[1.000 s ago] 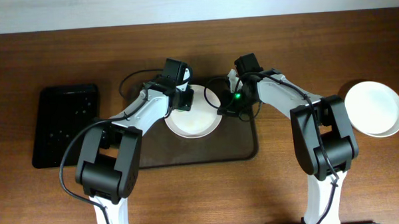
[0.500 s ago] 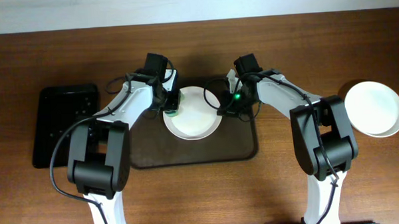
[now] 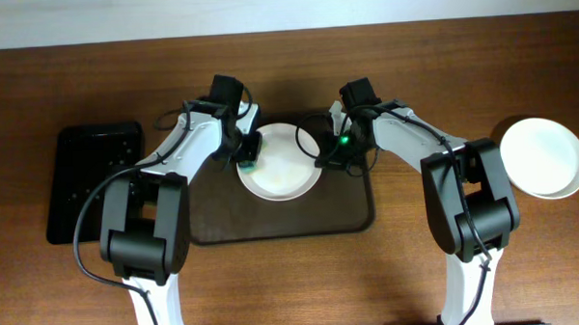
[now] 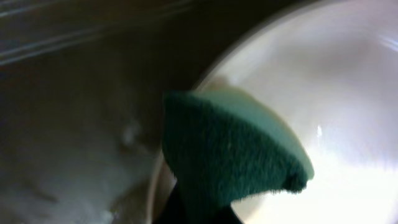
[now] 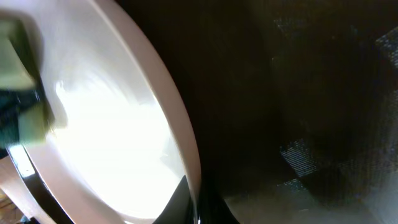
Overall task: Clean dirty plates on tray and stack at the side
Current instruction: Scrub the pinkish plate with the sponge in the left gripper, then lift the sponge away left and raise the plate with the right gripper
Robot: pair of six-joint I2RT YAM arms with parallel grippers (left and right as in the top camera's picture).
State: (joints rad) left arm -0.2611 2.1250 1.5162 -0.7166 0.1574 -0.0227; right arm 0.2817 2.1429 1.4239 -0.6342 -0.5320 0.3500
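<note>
A white plate lies on the dark brown tray. My left gripper is shut on a green sponge, which rests against the plate's left rim. My right gripper is shut on the plate's right rim; one finger is inside and one outside. The sponge also shows at the far side of the plate in the right wrist view. Another white plate lies on the table at the far right.
A smaller glossy black tray sits on the table at the left. The wooden table's back edge meets a white wall behind the arms.
My left gripper has moved left with the sponge, from the plate's upper middle to its left rim. My right gripper has kept its hold on the right rim.
</note>
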